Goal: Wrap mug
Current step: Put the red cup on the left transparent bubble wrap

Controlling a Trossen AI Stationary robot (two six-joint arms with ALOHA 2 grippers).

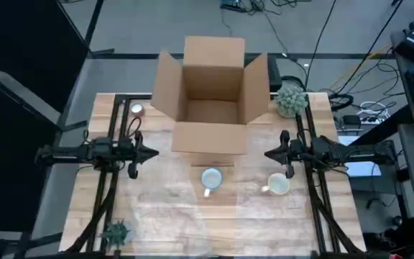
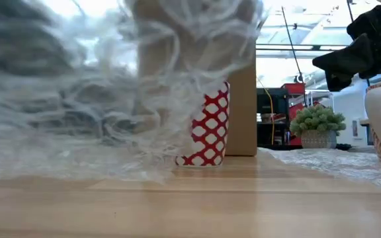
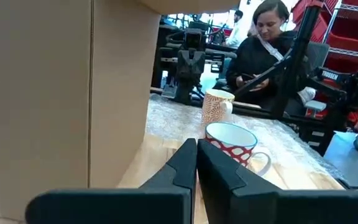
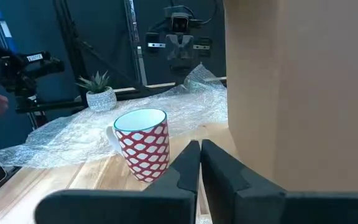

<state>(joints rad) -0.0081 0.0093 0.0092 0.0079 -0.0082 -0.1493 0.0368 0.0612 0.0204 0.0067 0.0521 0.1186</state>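
A red-and-white patterned mug (image 1: 211, 178) stands upright on the wood in front of the cardboard box (image 1: 213, 93); the right wrist view shows it too (image 4: 143, 144). An orange-patterned mug (image 1: 279, 185) stands to its right on clear bubble wrap (image 4: 104, 130), which lies crumpled over the table's middle and near part (image 2: 78, 99). My left gripper (image 1: 153, 152) hovers shut left of the box's front. My right gripper (image 1: 268, 153) hovers shut on the right of it. Neither touches anything.
The open box has its flaps spread at the table's far middle. A small potted plant (image 1: 291, 99) stands at the far right, another (image 1: 116, 232) at the near left. A small round object (image 1: 136, 109) lies at the far left. A person sits to the right of the table (image 3: 260, 56).
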